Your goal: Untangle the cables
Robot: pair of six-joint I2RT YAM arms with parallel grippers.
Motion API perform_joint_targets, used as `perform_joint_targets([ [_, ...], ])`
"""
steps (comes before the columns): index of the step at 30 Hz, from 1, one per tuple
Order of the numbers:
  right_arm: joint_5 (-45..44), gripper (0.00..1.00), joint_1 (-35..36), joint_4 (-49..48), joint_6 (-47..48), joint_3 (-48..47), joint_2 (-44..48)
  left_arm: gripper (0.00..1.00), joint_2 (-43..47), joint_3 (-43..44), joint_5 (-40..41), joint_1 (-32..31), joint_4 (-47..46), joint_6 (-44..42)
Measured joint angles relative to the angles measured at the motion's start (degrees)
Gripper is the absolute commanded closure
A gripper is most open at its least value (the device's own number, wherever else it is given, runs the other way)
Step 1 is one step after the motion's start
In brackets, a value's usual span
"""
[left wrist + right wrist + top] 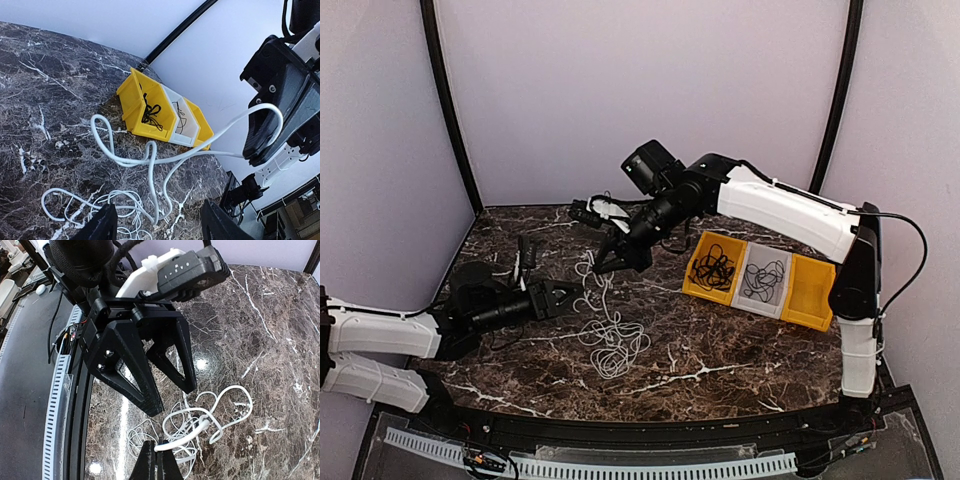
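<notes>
White cable (pixel 612 345): most of it lies as a loose tangled heap on the dark marble counter (pixel 740 370), near the middle and in front of both arm bases. One strand rises from the heap to the right gripper (pixel 156 452), which hangs above the counter just behind the heap.

Right gripper: fingers (pixel 145 467) pressed together, pinching a short stretch of the white cable at their tips. In the left wrist view the lifted strand curves past this gripper and runs down to the counter in open loops.

Left gripper (pixel 572 292): extends from the left, well above the counter, pointing toward the right gripper and close to it. Fingers (pixel 125 370) spread wide, with nothing clamped between them. Loops of the white cable lie on the counter below the fingertips; whether the fingers touch the cable cannot be told.

Bin row: three bins stand side by side on the right of the counter, well apart from the heap.
- Left yellow bin (pixel 698 290): holds a black cable (pixel 713 270) in a loose coil.
- Middle grey bin (pixel 760 310): holds a thin dark cable (pixel 765 278), also loosely coiled.
- Right yellow bin (pixel 810 300): stands at the end of the row, touching the grey bin
</notes>
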State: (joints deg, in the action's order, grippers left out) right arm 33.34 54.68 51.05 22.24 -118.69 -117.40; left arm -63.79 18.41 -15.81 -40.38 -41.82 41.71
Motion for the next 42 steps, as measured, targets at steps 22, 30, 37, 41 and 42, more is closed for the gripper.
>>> perform_joint_targets([
  [22,-0.7,1.00,-12.5,-0.4,0.0,-1.1,8.3,1.00,-11.4,0.0,4.9,0.0,-1.1,-0.5],
  [30,-1.0,1.00,-20.3,-2.7,0.0,3.2,21.3,0.70,-12.3,4.5,4.7,-0.1,-0.2,-2.6],
  [37,-0.6,1.00,-26.8,-5.4,-0.4,7.4,25.6,0.43,-14.2,13.6,-0.5,0.0,0.3,-6.3],
  [41,-1.1,1.00,-31.3,-7.8,-0.8,10.5,29.3,0.43,-14.2,14.6,-2.4,0.0,-0.3,-7.5],
  [42,-1.3,1.00,-32.1,-8.6,-0.9,11.1,30.1,0.43,-14.2,14.6,-2.5,0.0,-0.2,-7.7],
])
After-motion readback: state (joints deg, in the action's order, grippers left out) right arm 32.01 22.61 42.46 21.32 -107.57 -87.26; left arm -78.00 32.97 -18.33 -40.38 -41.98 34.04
